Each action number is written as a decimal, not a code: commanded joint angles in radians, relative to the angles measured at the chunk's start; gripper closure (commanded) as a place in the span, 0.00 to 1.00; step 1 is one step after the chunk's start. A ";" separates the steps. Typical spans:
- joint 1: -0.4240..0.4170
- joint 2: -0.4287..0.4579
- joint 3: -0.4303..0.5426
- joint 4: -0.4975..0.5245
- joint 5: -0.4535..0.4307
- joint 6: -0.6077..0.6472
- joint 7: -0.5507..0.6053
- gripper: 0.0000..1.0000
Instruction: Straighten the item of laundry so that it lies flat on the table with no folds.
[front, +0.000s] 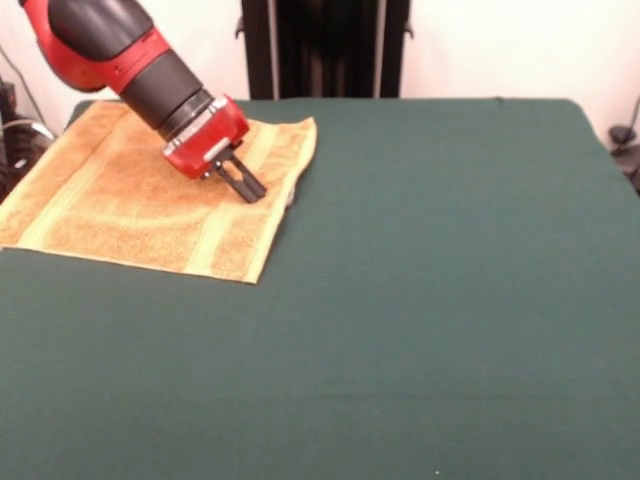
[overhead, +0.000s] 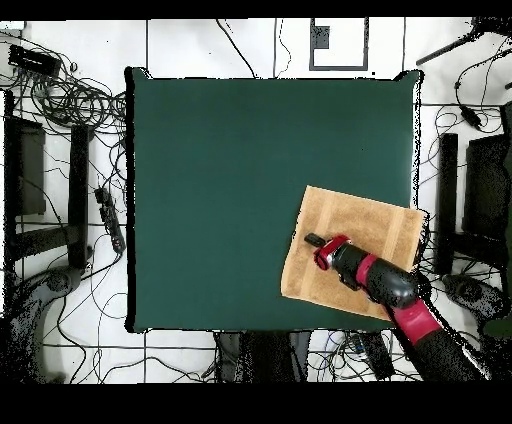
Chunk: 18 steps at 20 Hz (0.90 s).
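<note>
My claw (front: 250, 190), fingers seemingly clenched, presses near the right edge of the almost flat towel (front: 120, 200) at the upper left of the green tabletop (front: 430, 300); next, I judge, smoothing that edge.

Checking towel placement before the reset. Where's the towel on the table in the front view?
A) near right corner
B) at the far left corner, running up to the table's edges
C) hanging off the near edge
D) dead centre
B: the towel lies spread at the far left corner of the table, its far and left edges reaching the table's edges, with the gripper over its right part.
</note>
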<state>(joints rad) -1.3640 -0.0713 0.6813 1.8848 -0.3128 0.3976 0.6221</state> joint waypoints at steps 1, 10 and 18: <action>0.243 0.152 -0.017 -0.214 -0.091 -0.062 0.052 1.00; 0.263 0.182 -0.015 -0.224 -0.118 -0.178 0.085 1.00; 0.334 0.159 -0.051 -0.243 -0.133 -0.241 0.142 1.00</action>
<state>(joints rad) -1.1907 -0.1001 0.6956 1.8460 -0.3458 0.3566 0.6221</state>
